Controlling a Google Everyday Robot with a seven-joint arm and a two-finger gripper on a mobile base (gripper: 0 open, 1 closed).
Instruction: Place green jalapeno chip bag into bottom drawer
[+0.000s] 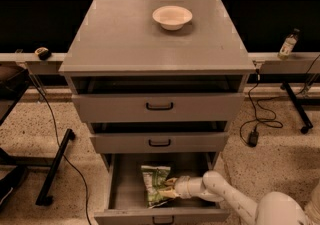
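Now green jalapeno chip bag lies inside open bottom drawer, print unreadable. Claw at bag's right edge (clamped or apart, cannot tell). Bowl on desk.

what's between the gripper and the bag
Nothing. In the camera view the gripper sits right at the bag, at its right edge, with no gap showing, both inside the open bottom drawer.

Speckled terrazzo floor, grey 3-drawer cabinet (gripper inside its bottom drawer), dim warm light.
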